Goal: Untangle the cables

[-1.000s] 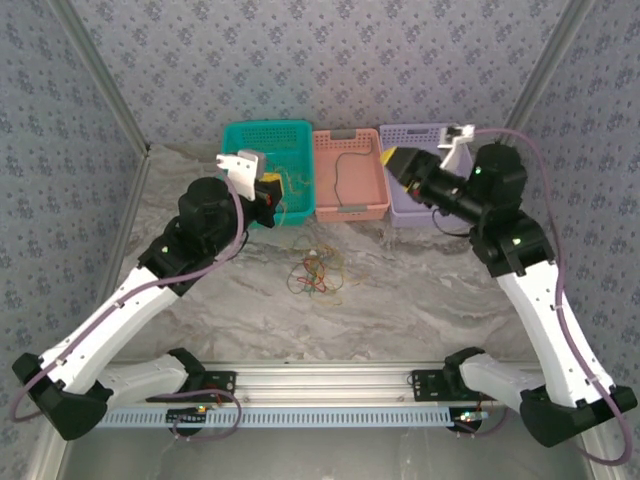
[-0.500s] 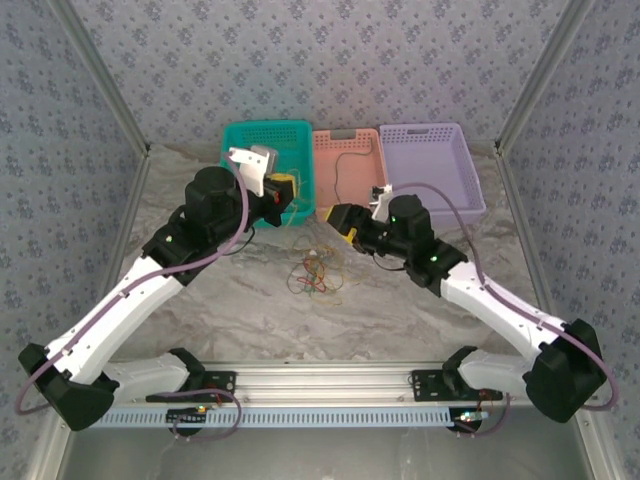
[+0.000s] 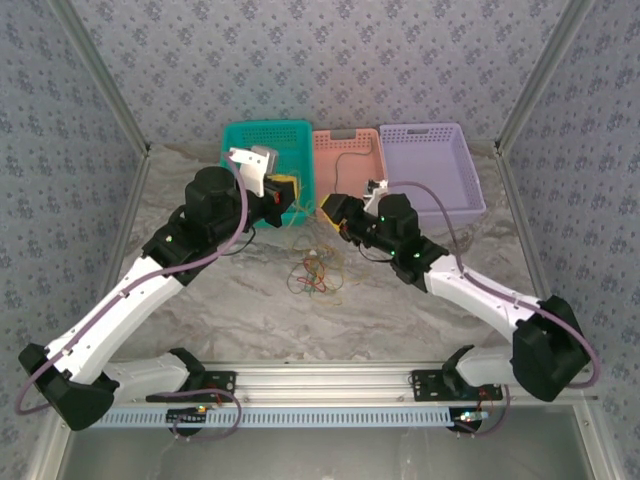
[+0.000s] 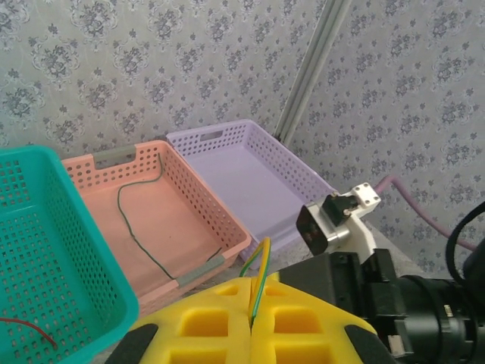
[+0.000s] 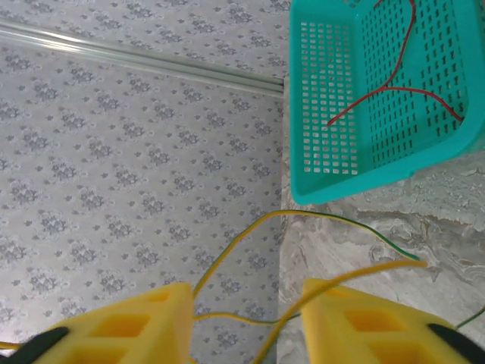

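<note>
A small tangle of cables (image 3: pixel 315 272), red, yellow and green, lies on the marble table in the middle. My left gripper (image 3: pixel 283 190) hovers at the teal basket's front corner. Its yellow pads are shut on a yellow-green cable (image 4: pixel 260 262) that loops up out of the seam of the left gripper (image 4: pixel 251 287). My right gripper (image 3: pixel 330 208) is just right of it, facing it. In the right wrist view, the right gripper (image 5: pixel 246 318) is open and strands of the yellow-green cable (image 5: pixel 250 227) cross the gap between its pads.
Three baskets stand in a row at the back. The teal basket (image 3: pixel 240 140) holds a red cable (image 5: pixel 386 87), the pink basket (image 3: pixel 350 212) holds a dark green cable (image 4: pixel 144 235), and the third is a purple basket (image 3: pixel 430 165). The right arm's wrist camera (image 4: pixel 337 224) is close to my left gripper.
My right arm has swung from over the purple basket down and left to the table's middle, ending close to the left gripper. The left gripper shifted slightly sideways, keeping its cable.
</note>
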Available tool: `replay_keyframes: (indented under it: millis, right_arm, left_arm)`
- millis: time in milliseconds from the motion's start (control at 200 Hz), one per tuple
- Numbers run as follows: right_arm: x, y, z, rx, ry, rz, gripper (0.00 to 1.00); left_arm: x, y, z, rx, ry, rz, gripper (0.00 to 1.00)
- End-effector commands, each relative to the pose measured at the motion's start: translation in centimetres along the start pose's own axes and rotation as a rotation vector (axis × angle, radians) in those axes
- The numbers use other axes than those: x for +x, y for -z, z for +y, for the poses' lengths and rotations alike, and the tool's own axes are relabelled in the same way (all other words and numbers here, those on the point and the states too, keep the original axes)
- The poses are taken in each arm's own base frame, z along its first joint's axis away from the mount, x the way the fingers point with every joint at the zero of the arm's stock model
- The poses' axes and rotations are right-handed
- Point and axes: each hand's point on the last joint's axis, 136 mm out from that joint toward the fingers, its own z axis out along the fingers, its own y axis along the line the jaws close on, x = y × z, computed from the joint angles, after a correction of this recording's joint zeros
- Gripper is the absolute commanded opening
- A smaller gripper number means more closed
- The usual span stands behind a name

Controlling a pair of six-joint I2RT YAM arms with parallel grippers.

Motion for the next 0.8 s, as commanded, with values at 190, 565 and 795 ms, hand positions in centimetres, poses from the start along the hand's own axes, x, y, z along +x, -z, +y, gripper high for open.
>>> replay_keyframes:
  millis: [190, 565, 795]
  right_arm:
    - [-1.1, 0.9, 2.1, -0.047, 0.014, -0.077, 0.00]
    - [-3.6, 7.7, -0.2, 0.191, 0.232, -0.037, 0.00]
    - [-5.7, 11.1, -0.7, 0.275, 0.292, -0.080, 0.00]
  left_arm:
    - [-1.3, 1.7, -0.1, 0.002, 0.001, -0.043, 0.00]
    - [-3.6, 5.4, 5.3, -0.231, -0.005, -0.074, 0.00]
    - [-4.3, 6.4, 6.2, -0.260, 0.006, -0.093, 0.00]
